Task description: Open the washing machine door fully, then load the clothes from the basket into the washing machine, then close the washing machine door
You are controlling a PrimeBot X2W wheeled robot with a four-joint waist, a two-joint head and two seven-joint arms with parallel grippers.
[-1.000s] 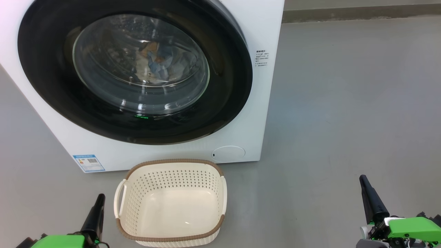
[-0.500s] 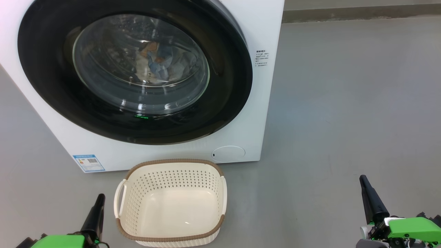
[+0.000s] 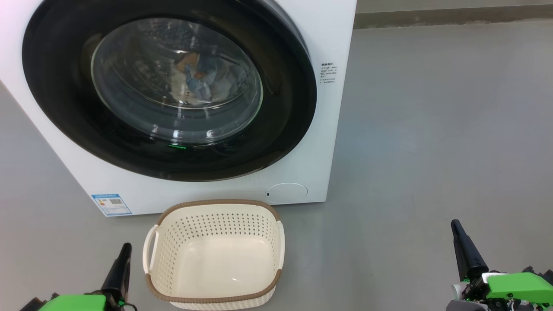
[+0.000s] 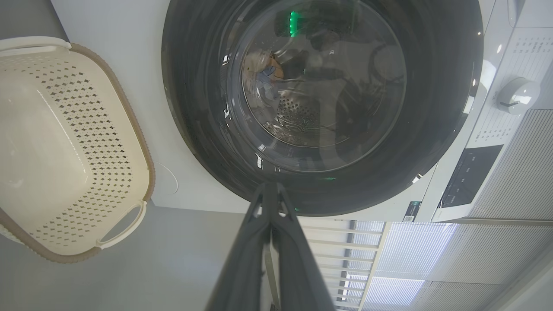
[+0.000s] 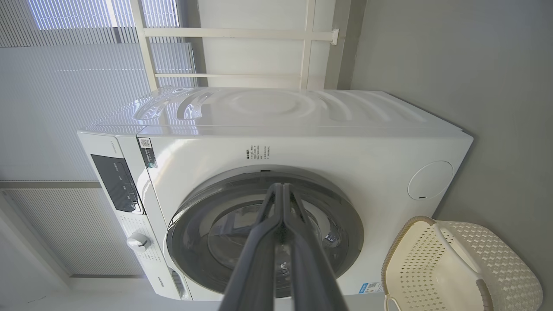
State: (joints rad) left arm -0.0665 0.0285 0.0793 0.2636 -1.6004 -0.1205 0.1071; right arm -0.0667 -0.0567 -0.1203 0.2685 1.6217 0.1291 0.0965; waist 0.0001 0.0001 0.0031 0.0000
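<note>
My left hand (image 3: 126,247) and right hand (image 3: 455,224) are closed, empty. The door (image 3: 283,108) is stiff and slippery; its right edge probably offers a hold.

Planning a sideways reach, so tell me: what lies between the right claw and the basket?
Bare grey floor lies between the right claw and the basket, with nothing on that stretch, as the head view shows.

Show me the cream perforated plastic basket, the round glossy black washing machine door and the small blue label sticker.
Cream perforated plastic basket (image 3: 216,224): head view, back wall.
Round glossy black door (image 3: 285,108): head view, right side of ring.
Small blue label sticker (image 3: 111,204): head view, its middle.
</note>
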